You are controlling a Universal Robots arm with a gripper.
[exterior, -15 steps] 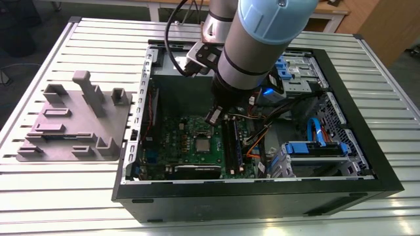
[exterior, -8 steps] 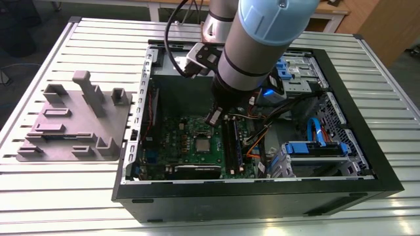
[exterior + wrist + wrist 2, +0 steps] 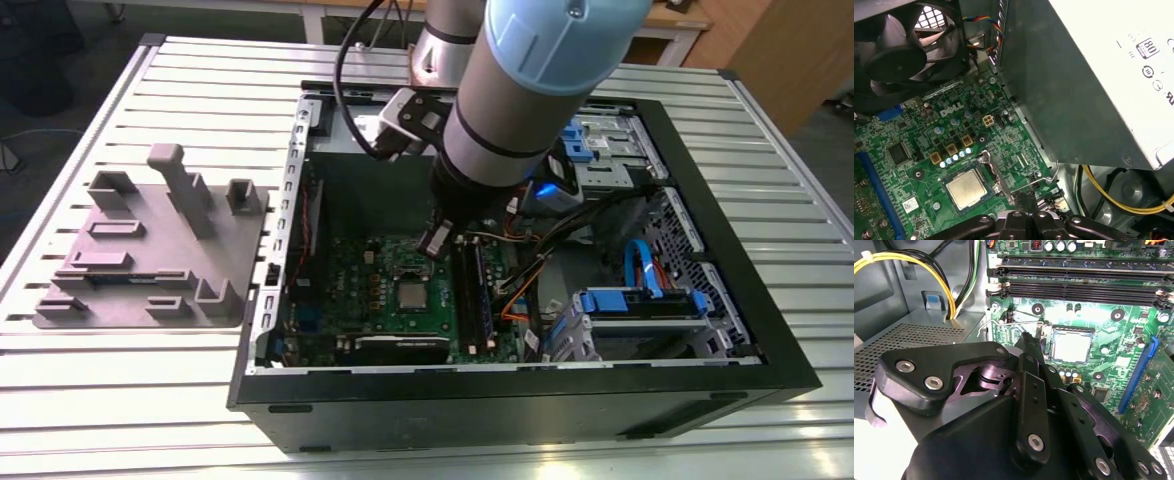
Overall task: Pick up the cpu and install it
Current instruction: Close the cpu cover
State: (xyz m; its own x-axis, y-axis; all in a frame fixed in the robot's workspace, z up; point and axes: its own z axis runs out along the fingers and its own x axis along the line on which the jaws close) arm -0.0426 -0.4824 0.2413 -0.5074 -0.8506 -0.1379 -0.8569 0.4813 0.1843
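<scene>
The cpu (image 3: 414, 293) is a small square chip with a silver top, lying flat in its socket on the green motherboard (image 3: 350, 285). Both wrist views show it too: cpu (image 3: 1071, 346), cpu (image 3: 967, 187). My gripper (image 3: 434, 240) hangs inside the open computer case just above the board, beside the socket on the power supply side. Its fingertips (image 3: 1030, 342) are pressed together with nothing between them. In the first wrist view the gripper (image 3: 1024, 199) sits right at the thin metal socket lever (image 3: 1036, 182), apart from the chip.
The grey power supply (image 3: 1079, 75) stands close beside the gripper, with yellow cables (image 3: 949, 285) near it. A black fan (image 3: 899, 45) and long black RAM slots (image 3: 1079, 275) border the socket. A grey fixture plate (image 3: 154, 250) lies on the table at the exterior view's left.
</scene>
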